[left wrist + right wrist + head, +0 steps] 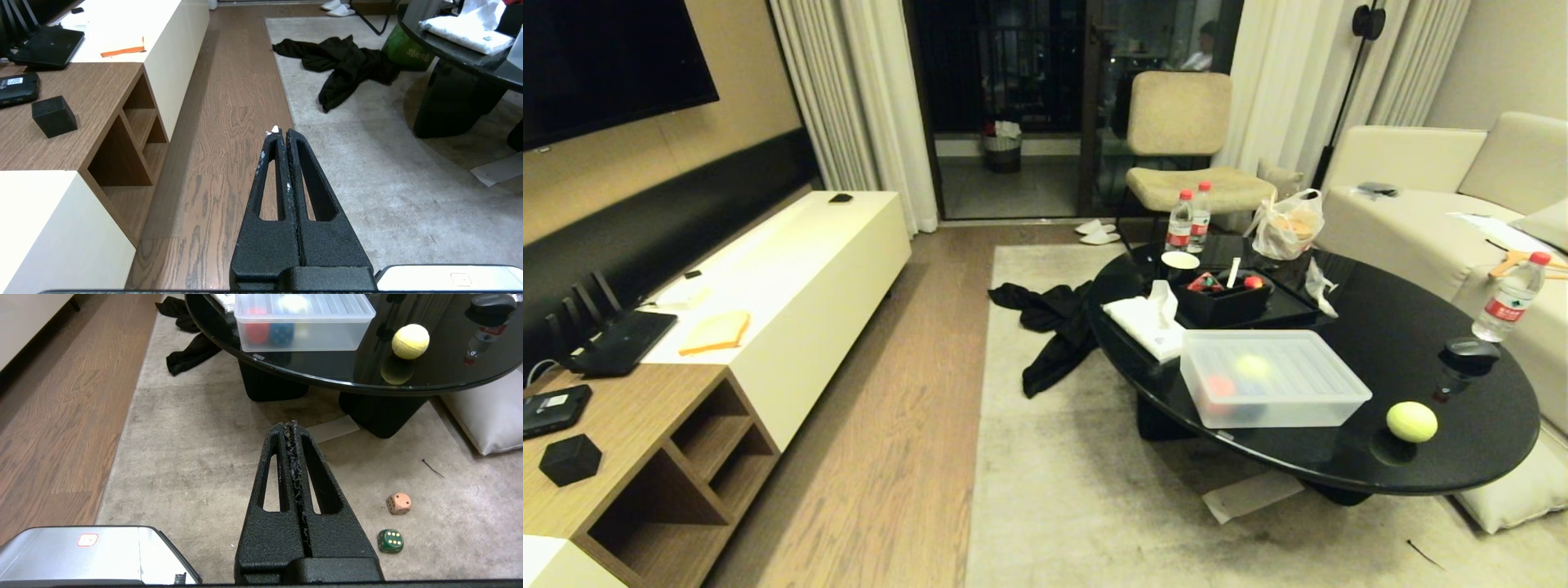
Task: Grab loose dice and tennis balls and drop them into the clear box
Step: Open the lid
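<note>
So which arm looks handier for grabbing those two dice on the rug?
The right, probably. Its shut tool hangs over the rug near the cream die and green die; the left tool, also shut, points at bare floor by the cabinet.

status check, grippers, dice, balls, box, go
Left gripper and right gripper shut, empty. Cream die, green die loose on rug; tennis ball on table. Clear box lidded.

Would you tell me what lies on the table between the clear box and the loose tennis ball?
Nothing: between the clear box and the tennis ball there is only bare black tabletop, as the head view and right wrist view both show.
</note>
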### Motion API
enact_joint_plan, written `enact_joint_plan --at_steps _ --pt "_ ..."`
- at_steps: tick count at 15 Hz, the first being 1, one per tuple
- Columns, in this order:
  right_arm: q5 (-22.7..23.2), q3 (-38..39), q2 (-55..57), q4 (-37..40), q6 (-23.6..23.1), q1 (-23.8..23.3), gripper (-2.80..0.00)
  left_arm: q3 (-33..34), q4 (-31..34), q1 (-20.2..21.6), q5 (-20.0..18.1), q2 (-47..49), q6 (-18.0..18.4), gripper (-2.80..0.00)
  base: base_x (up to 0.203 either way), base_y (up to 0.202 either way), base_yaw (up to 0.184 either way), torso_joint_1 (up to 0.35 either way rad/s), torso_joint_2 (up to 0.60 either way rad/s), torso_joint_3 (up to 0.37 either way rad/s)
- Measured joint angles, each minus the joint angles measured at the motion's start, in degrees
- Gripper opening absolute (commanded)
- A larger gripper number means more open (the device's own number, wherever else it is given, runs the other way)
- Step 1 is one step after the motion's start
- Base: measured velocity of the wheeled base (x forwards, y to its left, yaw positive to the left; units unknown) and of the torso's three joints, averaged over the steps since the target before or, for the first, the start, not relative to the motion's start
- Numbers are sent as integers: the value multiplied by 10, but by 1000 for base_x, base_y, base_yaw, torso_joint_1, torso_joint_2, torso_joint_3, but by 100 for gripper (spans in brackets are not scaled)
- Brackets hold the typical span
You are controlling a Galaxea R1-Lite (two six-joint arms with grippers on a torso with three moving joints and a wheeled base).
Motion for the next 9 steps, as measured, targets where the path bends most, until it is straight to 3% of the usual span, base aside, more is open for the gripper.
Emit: enact_joint_plan --at_steps 9 --pt "0 0 0 0 0 0 -280 0 0 0 0 0 0 -280 0 0 0 0 0 0"
